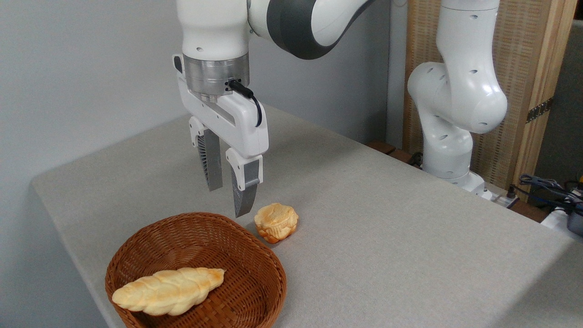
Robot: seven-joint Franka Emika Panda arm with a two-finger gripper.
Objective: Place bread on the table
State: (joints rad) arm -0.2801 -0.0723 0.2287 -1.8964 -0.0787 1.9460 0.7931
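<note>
Above the wicker basket (268, 291) rim, my fingers (227, 193) hang parted and empty. Braided bread (168, 290) lies inside, ungrasped; next I judge: descend forward, straddle it, then desk (387, 237).

The bread (169, 290) in the near left is pale golden with toasted orange-brown patches along its braided top. The wicker basket (255, 255) around it is warm reddish brown, woven in fine rows. Just right of the basket, the small round bun (276, 222) is pale yellow above and darker orange-brown at its base. The table (387, 218) is a plain light grey-beige. The robot arm (455, 91) is glossy white with dark grey joint bands, and the gripper (229, 199) has a white body and grey ribbed fingers (210, 164). The far wall (82, 68) is pale grey; the panel (510, 41) at far right is tan weave framed in light wood.
</note>
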